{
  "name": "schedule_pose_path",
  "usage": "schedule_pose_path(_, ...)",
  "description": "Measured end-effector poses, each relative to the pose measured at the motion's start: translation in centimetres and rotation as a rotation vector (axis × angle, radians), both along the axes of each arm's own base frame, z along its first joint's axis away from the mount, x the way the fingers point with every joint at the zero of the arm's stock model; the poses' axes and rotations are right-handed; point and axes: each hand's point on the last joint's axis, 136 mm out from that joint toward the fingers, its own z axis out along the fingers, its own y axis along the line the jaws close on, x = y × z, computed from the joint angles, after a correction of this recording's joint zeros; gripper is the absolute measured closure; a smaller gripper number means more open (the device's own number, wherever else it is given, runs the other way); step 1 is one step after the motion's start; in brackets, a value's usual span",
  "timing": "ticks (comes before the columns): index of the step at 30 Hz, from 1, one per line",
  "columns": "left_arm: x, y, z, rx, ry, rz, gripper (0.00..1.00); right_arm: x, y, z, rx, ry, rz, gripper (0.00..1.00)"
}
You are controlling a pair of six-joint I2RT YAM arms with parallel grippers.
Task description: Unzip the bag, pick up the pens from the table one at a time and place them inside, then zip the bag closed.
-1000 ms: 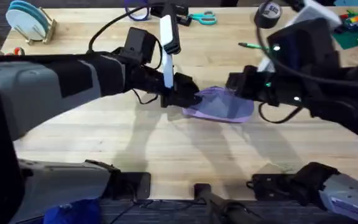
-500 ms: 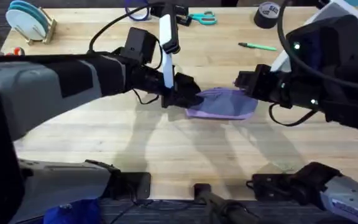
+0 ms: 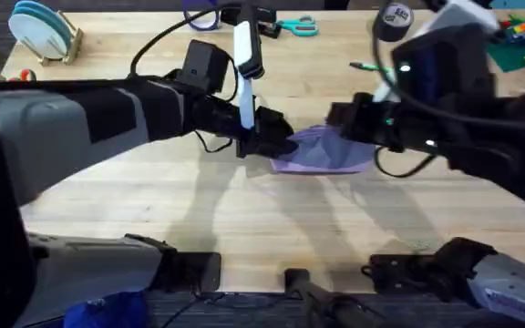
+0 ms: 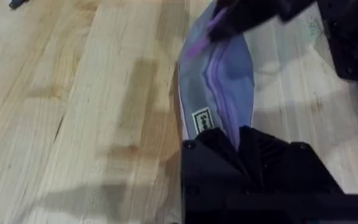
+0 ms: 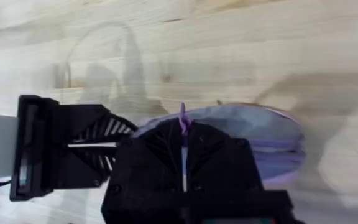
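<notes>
- The bag lay mid-desk, its long axis running between the two arms.
- The left tool pinched one end.
- The right tool clamped the zipper pull partway along the bag.
- One pen lay beyond, nearer the right arm.

Right pincer back leftward along the bag, zipper pull pinched.

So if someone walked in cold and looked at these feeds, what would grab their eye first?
Likely the lavender bag at mid-table, pinched by both claws: the left claw is shut on one end, and the right claw on what looks like the purple zipper pull partway along. After that, the bright-green pen lying loose on the table, behind the right arm.
</notes>
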Motion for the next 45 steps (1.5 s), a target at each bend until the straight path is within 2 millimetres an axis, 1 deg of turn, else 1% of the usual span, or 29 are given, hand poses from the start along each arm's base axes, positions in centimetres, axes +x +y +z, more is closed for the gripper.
schedule_pose_path(4, 0.1, 0.1, -0.1, 0.009, 0.001, 0.006, 0.958, 0.9, 1.9, -0.9, 0.003, -0.011, 0.034, 0.97)
schedule_pose_path(9, 0.2, 0.3, -0.4, 0.025, 0.004, 0.016, 0.958, 1.7, 3.6, -2.0, 0.013, -0.007, 0.066, 0.97)
schedule_pose_path(15, 0.2, 0.4, -0.6, 0.034, 0.01, 0.022, 0.958, 2.1, 4.8, -2.7, 0.039, 0.004, 0.093, 0.97)
schedule_pose_path(27, 0.2, 0.6, -0.6, 0.034, 0.012, 0.027, 0.958, 2.4, 5.4, -2.3, 0.067, -0.015, 0.104, 0.969)
schedule_pose_path(34, 0.2, 0.6, -0.6, 0.034, 0.012, 0.027, 0.958, 3.0, 5.9, -1.9, 0.088, -0.04, 0.102, 0.97)
schedule_pose_path(41, 0.2, 0.5, -0.4, 0.024, 0.015, 0.021, 0.958, 4.2, 6.9, -0.6, 0.138, -0.106, 0.107, 0.961)
schedule_pose_path(45, 0.1, 0.4, -0.3, 0.015, 0.015, 0.016, 0.958, 4.7, 7.0, 0.1, 0.17, -0.122, 0.104, 0.964)
